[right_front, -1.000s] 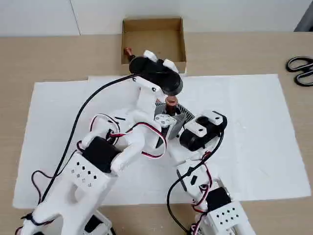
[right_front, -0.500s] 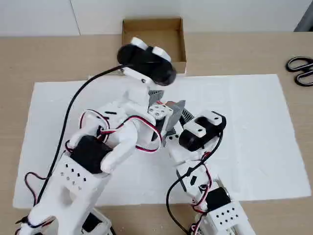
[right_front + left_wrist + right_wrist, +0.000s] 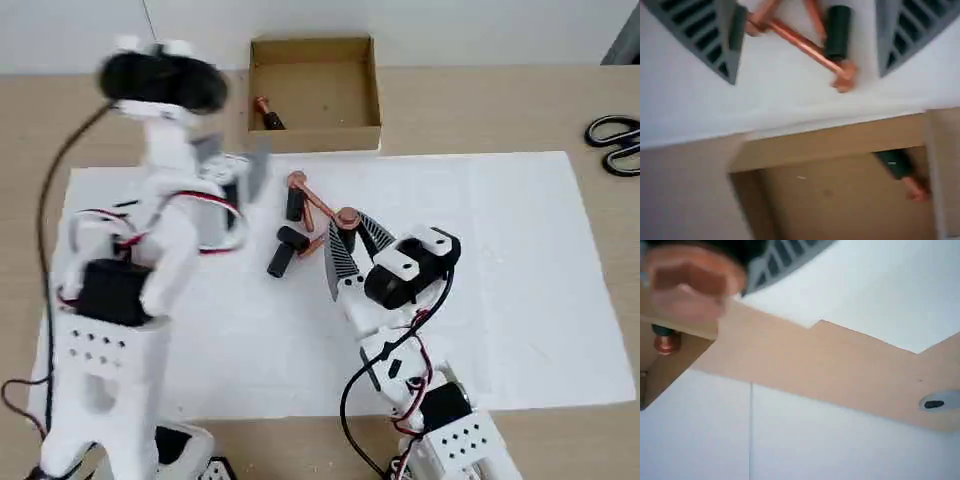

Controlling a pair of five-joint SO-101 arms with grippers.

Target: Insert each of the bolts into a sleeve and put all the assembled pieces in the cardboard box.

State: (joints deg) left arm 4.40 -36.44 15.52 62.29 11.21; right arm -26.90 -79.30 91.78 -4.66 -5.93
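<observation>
**High view.** The left gripper (image 3: 232, 160) hangs above the far-left edge of the paper (image 3: 500, 260), near the box (image 3: 372, 90). Its fingers are apart and hold nothing. The right gripper (image 3: 346, 230) sits mid-paper, clamped on a bolt (image 3: 347, 216). The bolt's round copper head stands above the ribbed grey fingers. Black cylindrical sleeves (image 3: 294, 206) and slim copper loose bolts (image 3: 314, 205) lie on the paper just left of it. One piece (image 3: 268, 114), a bolt seated in a sleeve, lies at the box's left wall. Scissors (image 3: 612, 142) rest on the wooden table (image 3: 480, 110).

**Left wrist view.** The loose bolts (image 3: 805, 46) cross and touch a matte sleeve (image 3: 837, 30). The plain cardboard box (image 3: 830, 142) holds the piece (image 3: 897, 167).

**Right wrist view.** The bolt's head (image 3: 690, 277) is close and blurred. The piece (image 3: 662, 339) shows in the box's corner.
</observation>
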